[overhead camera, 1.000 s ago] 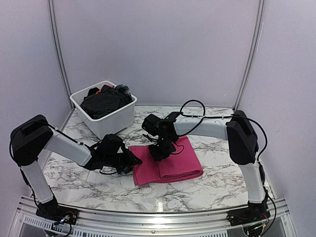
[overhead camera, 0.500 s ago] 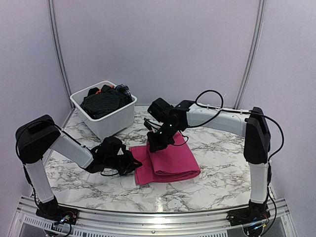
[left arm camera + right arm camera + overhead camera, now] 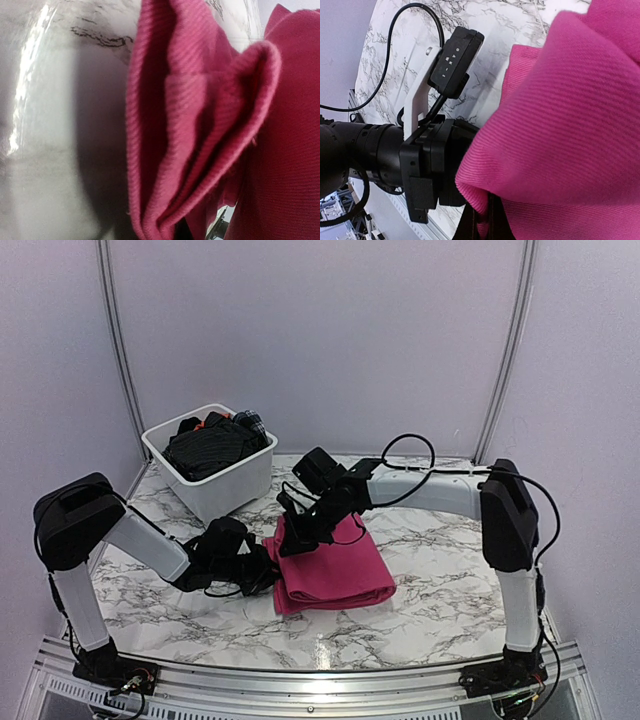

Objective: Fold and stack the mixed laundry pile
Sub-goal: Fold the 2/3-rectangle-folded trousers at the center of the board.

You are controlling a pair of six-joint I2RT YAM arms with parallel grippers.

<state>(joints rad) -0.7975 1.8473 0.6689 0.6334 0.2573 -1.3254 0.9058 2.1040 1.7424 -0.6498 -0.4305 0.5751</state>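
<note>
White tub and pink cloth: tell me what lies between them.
Top view: only a strip of bare marble table separates the tub from the cloth.

Centre frame: large magenta-pink folded cloth (image 3: 340,575) on white grey-veined marble tabletop (image 3: 440,610). Left gripper (image 3: 268,575) closed on its left edge; right gripper (image 3: 295,538) pinching its raised upper-left corner. Upper left: white rectangular plastic tub (image 3: 225,485) holding black thin-pinstriped shirt (image 3: 208,448), orange garment (image 3: 205,423), small dark plaid piece (image 3: 250,423).
</note>
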